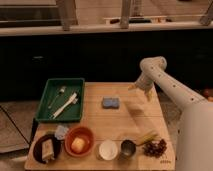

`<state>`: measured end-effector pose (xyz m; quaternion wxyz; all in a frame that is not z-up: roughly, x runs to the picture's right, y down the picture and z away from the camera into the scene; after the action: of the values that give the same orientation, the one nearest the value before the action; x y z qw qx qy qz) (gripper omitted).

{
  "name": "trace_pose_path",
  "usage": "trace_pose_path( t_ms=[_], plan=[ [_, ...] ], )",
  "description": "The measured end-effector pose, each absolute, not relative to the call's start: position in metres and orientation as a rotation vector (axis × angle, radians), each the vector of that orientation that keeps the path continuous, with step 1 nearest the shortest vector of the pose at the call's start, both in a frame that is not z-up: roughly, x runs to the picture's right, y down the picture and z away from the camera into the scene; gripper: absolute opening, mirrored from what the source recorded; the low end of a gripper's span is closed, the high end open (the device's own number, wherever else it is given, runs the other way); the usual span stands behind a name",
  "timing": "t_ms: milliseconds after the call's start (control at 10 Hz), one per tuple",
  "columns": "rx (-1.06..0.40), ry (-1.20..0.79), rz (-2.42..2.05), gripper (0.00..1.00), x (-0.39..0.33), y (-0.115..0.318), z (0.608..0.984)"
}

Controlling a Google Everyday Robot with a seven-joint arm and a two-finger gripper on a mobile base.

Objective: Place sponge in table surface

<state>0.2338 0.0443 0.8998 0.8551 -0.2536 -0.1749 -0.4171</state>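
Table: the light tan wooden plank table surface (135,125) carries everything. Its back edge faces a dark cabinet front, and its right edge runs under my arm.
Arm: my white arm (170,87) reaches in from the right, above the table's back right corner.
Tray: a green plastic rectangular tray (59,119) fills the back left corner and holds pale utensils (65,102).
Front row: an orange round bowl (80,141), a dark plate (46,148), a white cup (107,149), a metal cup (128,148) and dark grapes (156,148) line the front edge.
Sponge: the small flat blue rectangular sponge (111,102) lies flat on the wood near the middle, right of the tray and apart from it.
Claw: my gripper (140,92) hangs right of the sponge, clear of it, fingers spread, holding nothing.
Room: bare wood shows all round the sponge, widest toward the right edge.
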Motion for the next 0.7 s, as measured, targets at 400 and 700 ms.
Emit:
trace_pose_path(
  t_ms=[400, 700],
  plan=[
    [-0.539, -0.355, -0.824, 0.78, 0.217, 0.043, 0.895],
    [-0.543, -0.346, -0.732, 0.78, 0.169, 0.038, 0.891]
  ],
)
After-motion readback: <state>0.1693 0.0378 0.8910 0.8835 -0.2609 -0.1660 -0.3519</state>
